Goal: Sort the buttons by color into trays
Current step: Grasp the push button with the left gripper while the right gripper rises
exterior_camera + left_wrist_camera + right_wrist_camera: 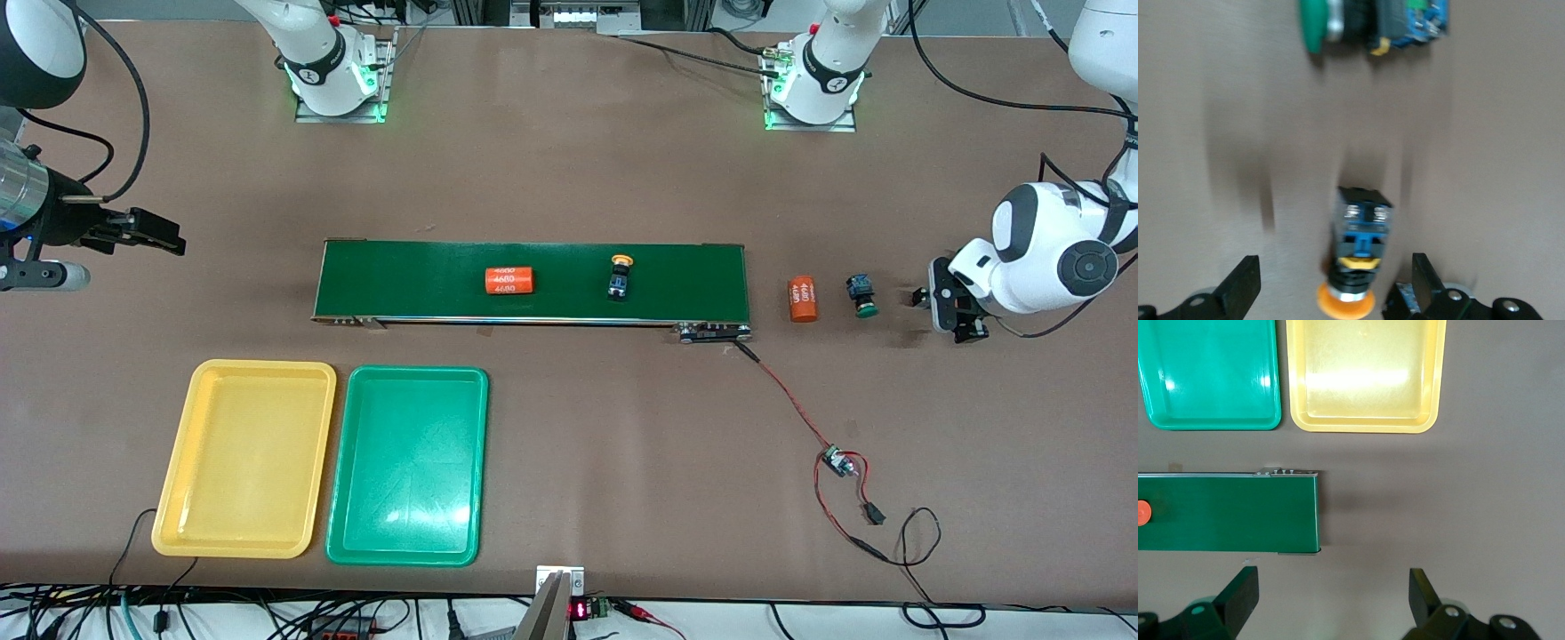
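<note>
A yellow-orange-capped button (1358,248) lies on the table between the fingers of my open left gripper (1335,287), untouched. My left gripper (935,302) is low at the left arm's end of the table. A green-capped button (861,296) lies beside it, toward the belt. Another yellow-capped button (621,276) rests on the dark-green belt. The yellow tray (244,458) and the green tray (407,462) sit side by side, nearer the front camera, both bare. My right gripper (156,236) hangs open with nothing in it over the table past the belt's end (1308,513), at the right arm's end.
One orange "4680" cylinder (508,280) lies on the conveyor belt (400,276); a second one (803,300) lies on the table between the belt and the green-capped button. A red-and-black wire with a small board (836,462) trails from the belt's end toward the front camera.
</note>
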Robot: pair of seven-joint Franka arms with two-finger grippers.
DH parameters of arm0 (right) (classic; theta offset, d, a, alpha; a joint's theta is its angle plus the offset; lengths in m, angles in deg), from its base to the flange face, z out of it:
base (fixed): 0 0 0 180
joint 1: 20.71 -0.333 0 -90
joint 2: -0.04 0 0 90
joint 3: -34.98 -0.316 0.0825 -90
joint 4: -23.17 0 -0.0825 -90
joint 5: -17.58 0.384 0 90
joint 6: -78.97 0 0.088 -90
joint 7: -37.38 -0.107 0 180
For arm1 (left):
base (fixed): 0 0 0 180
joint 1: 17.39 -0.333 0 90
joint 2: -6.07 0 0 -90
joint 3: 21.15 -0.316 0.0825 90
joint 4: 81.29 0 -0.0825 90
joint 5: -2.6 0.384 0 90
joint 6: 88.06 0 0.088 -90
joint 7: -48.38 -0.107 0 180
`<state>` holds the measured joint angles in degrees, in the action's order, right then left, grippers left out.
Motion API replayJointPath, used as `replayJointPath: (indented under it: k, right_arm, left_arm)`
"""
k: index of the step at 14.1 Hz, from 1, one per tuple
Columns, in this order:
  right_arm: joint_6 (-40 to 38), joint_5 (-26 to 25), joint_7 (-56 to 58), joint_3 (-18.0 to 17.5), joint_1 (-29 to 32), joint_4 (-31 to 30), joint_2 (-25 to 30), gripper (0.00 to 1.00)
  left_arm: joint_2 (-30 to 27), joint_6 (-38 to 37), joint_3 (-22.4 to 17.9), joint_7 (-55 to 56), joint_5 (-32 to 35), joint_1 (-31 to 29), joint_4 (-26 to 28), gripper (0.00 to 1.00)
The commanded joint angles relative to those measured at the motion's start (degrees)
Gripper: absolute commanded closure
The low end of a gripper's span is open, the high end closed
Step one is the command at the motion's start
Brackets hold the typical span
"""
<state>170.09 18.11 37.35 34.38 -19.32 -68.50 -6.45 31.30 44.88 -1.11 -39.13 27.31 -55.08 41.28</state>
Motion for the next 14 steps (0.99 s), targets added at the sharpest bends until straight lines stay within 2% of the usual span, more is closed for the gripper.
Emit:
replayJointPath:
  k: [1,4,5,6,10,14]
  right_arm:
    - [0.4,1.0,0.7,-0.2,0.5,-2.6,1.7,0.00]
    - [5.8,1.0,0.6,-0.3,0.8,-11.9,8.0,0.00]
    - [6.7,1.0,0.6,-0.3,0.9,-14.4,9.6,0.00]
    - [7.1,1.0,0.6,-0.3,1.0,-15.8,10.6,0.00]
    - [16.7,2.0,-0.7,-0.7,0.7,-28.2,18.7,0.00]
    - [18.6,2.7,-3.7,-3.4,0.5,-29.4,19.5,0.00]
  left_arm:
    - [-3.6,1.1,-0.3,-3.0,-1.3,-0.9,5.3,0.00]
    - [-3.3,3.0,-0.3,-3.0,-1.4,-0.9,6.7,0.03]
    - [-2.7,3.8,-0.3,-3.1,-1.4,-0.7,6.7,0.13]
    - [-1.4,4.9,-0.3,-3.1,-1.3,-0.8,6.6,0.32]
    - [-1.9,5.2,-0.3,-3.3,-1.3,-0.5,6.2,0.78]
    - [-5.4,2.5,1.5,0.6,-2.5,1.5,2.6,0.81]
